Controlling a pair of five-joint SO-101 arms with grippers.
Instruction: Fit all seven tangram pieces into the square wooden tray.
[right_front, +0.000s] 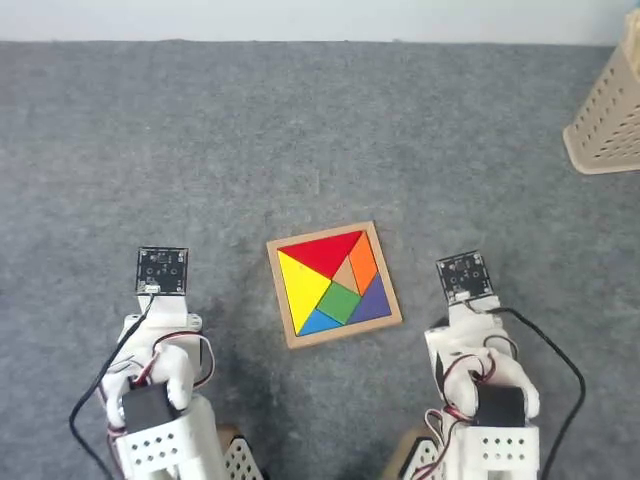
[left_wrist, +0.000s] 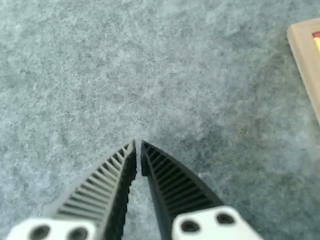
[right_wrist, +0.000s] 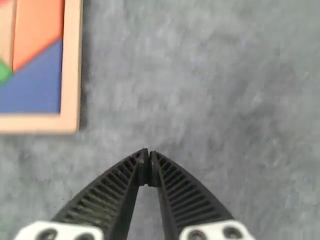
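Note:
The square wooden tray (right_front: 283, 300) lies in the middle of the grey carpet, holding seven coloured tangram pieces: red (right_front: 325, 254), yellow (right_front: 299, 283), orange (right_front: 365, 262), tan (right_front: 345, 275), green (right_front: 341, 302), light blue (right_front: 319, 321) and purple (right_front: 377, 300). They lie flat inside its rim. My left gripper (left_wrist: 138, 146) is shut with nothing in it over bare carpet, left of the tray (left_wrist: 305, 55). My right gripper (right_wrist: 149, 153) is shut and empty too, just off the tray's corner (right_wrist: 70, 75), where the purple piece (right_wrist: 35, 82) and orange piece (right_wrist: 37, 27) show.
A beige perforated basket (right_front: 608, 110) stands at the far right edge. Both arm bases (right_front: 160, 420) (right_front: 485, 410) sit at the near edge, one on each side of the tray. Grey carpet (right_front: 300, 130) spreads beyond the tray.

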